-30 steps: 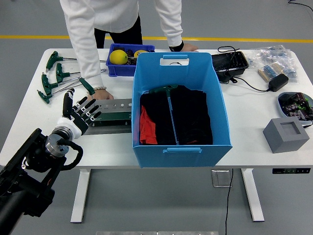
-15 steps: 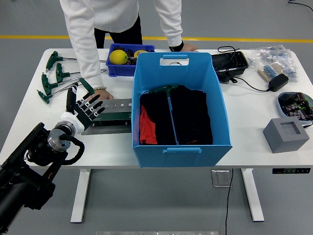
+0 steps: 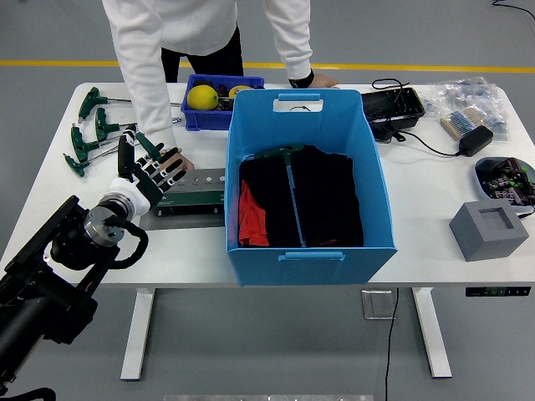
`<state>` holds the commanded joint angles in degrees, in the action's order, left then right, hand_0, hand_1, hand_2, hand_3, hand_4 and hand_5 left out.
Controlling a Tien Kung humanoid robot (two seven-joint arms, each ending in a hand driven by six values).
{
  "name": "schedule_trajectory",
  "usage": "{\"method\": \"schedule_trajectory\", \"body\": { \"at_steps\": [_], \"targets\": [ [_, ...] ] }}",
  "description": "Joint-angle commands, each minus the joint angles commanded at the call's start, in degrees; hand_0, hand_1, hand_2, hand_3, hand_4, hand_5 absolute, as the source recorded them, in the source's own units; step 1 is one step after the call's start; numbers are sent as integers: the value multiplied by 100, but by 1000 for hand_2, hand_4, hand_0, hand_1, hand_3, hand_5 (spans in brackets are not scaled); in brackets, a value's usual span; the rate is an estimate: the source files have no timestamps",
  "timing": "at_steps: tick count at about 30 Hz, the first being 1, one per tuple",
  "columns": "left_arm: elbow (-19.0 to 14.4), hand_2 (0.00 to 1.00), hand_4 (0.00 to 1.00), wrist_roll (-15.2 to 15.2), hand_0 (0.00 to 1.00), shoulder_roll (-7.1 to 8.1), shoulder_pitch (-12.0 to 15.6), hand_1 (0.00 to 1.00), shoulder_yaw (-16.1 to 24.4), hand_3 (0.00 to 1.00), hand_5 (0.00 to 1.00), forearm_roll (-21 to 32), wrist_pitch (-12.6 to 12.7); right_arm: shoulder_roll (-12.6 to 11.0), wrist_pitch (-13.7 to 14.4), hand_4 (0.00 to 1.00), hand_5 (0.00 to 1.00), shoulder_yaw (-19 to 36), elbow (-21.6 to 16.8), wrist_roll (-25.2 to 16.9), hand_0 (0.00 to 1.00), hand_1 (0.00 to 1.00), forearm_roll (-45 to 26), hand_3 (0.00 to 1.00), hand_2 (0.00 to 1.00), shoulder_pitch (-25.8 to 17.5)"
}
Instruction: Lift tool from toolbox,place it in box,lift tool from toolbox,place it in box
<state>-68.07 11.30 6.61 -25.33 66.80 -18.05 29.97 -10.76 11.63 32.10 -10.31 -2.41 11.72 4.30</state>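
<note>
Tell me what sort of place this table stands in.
Likely a robotics lab or workshop floor: grey floor with a yellow line, green T-handle tools laid out on a white table, and electronics parts and a power adapter at the right.

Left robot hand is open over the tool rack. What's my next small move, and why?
Probably ease the left robot hand a little farther forward and slightly right to the green T-handle tool standing in the rack, and close on it. Its fingers are spread and hold nothing, one T-handle tool already lies in the blue box, and the person's hand sits close by.
</note>
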Motion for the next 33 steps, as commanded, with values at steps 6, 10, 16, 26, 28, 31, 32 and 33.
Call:
{"method": "schedule_trajectory", "body": {
  "at_steps": [6, 10, 16, 26, 28, 31, 32, 33],
  "targets": [
    [-134, 565, 900, -81, 309, 47, -86, 407, 7, 705, 964, 109, 48, -3, -4, 771, 688, -15, 0, -13, 683, 664, -39, 574, 729, 5],
    [-285, 565, 900, -66, 309, 76, -118, 407, 19, 705, 964, 97, 86, -5, -5, 771, 688, 1, 0, -15, 683, 664, -30, 574, 729, 7],
    [-516, 458, 998, -122, 260, 95, -130, 349, 21, 533, 650, 75, 275, -7, -8, 771, 688, 18, 0, -15, 683, 662, -11, 574, 729, 6],
    [-836, 298, 998, -80, 225, 125, -127, 237, -27, 298, 376, 10, 382, -7, -6, 772, 689, 34, 0, -14, 683, 662, 2, 574, 729, 8],
    [-883, 298, 998, -66, 225, 133, -132, 237, -35, 298, 376, -4, 385, -7, -6, 772, 689, 39, 0, -14, 683, 662, 6, 574, 729, 8],
    [-943, 291, 998, -46, 211, 147, -137, 229, -31, 281, 275, -40, 396, -6, -6, 772, 689, 41, 0, -14, 683, 662, 0, 574, 729, 8],
    [-955, 291, 998, -45, 211, 149, -137, 229, -28, 281, 275, -48, 400, -5, -6, 772, 689, 39, 0, -15, 683, 662, -3, 574, 729, 7],
    [-970, 291, 998, -46, 211, 152, -140, 229, -24, 281, 275, -55, 408, -5, -5, 772, 689, 43, 0, -14, 683, 662, 0, 574, 729, 8]
  ]
}}
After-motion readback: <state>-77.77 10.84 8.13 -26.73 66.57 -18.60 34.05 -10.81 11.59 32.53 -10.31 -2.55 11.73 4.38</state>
